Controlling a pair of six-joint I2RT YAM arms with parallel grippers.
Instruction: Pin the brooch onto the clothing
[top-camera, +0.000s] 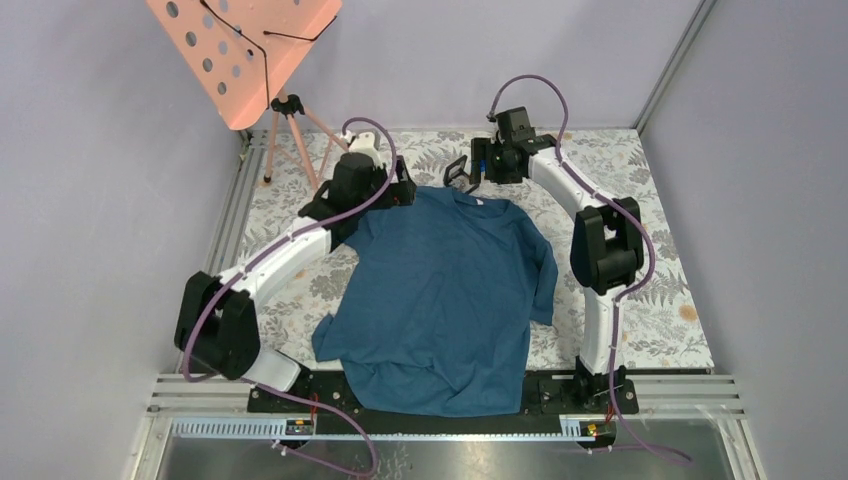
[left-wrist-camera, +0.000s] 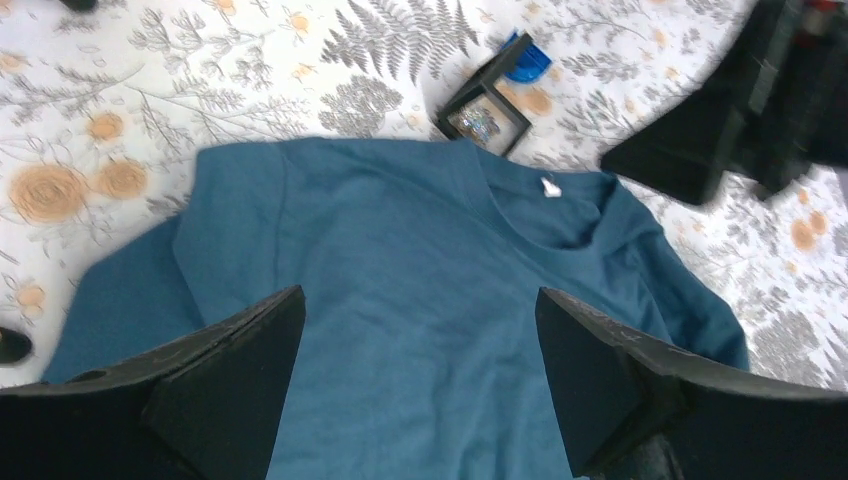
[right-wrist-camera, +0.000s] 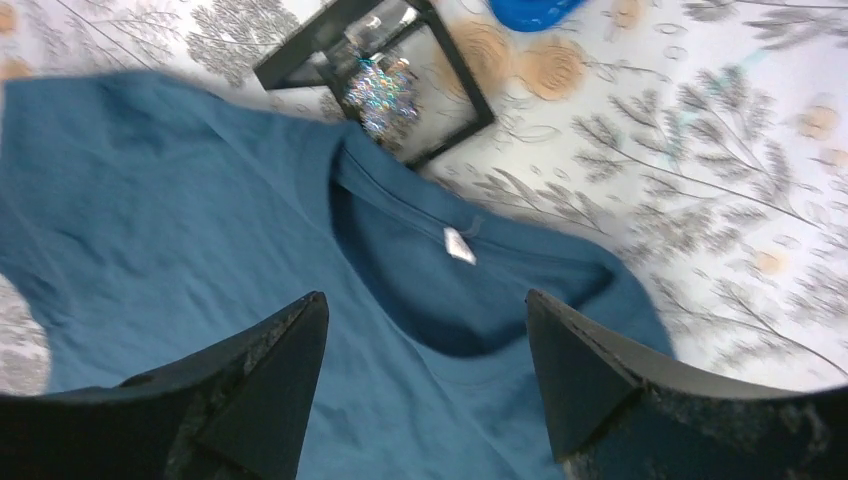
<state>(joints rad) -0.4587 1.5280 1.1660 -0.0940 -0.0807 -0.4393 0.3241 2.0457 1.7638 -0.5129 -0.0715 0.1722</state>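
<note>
The clothing (top-camera: 440, 290), a dark teal T-shirt, lies flat on the table with its round neck at the far end. My left gripper (top-camera: 398, 190) hovers over the far left shoulder, open, with only shirt fabric (left-wrist-camera: 420, 250) showing between its fingers (left-wrist-camera: 250, 340). At the collar my right gripper (top-camera: 480, 166) stands open over the neck opening (right-wrist-camera: 470, 300). The brooch (right-wrist-camera: 382, 90), a glittering silvery sprig, sits in an open black square case (right-wrist-camera: 455, 75) just past the collar, also seen in the left wrist view as the brooch (left-wrist-camera: 478, 125).
A small bright blue object (left-wrist-camera: 527, 60) lies beyond the case. A white label (right-wrist-camera: 459, 244) is sewn inside the collar. An orange perforated stand on a tripod (top-camera: 240, 50) rises at the back left. The floral tablecloth (top-camera: 660, 300) covers the table; metal rails edge it.
</note>
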